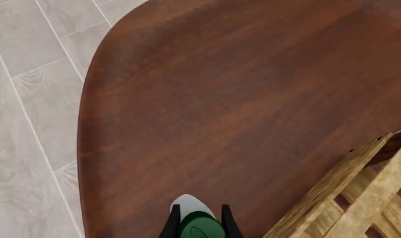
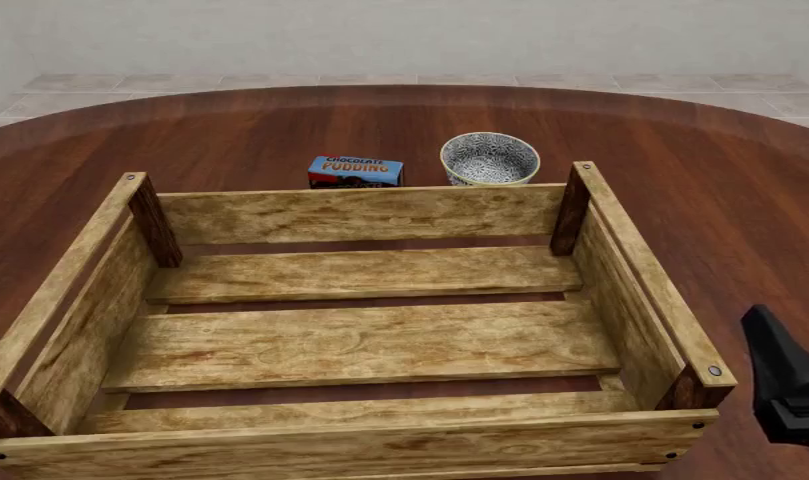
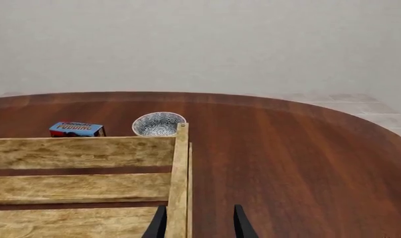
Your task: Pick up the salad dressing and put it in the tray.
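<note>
The salad dressing [image 1: 199, 225] shows only in the left wrist view: its dark green cap sits between the two dark fingers and a bit of whitish body pokes out past it. My left gripper [image 1: 200, 223] is shut on that cap, high over the table just outside a corner of the tray [image 1: 346, 198]. In the front view the tray [image 2: 364, 215] is a big light-wood crate with nothing in it, and neither the bottle nor the left arm shows there. My right gripper [image 2: 775, 360] hovers by the tray's near right corner, open [image 3: 199, 225] and holding nothing.
A blue chocolate pudding box [image 2: 356, 172] and a small speckled bowl [image 2: 490, 159] stand just behind the tray's far wall. The round dark-wood table [image 2: 724, 170] ends in a curved edge, with tiled floor [image 1: 28, 124] beyond it.
</note>
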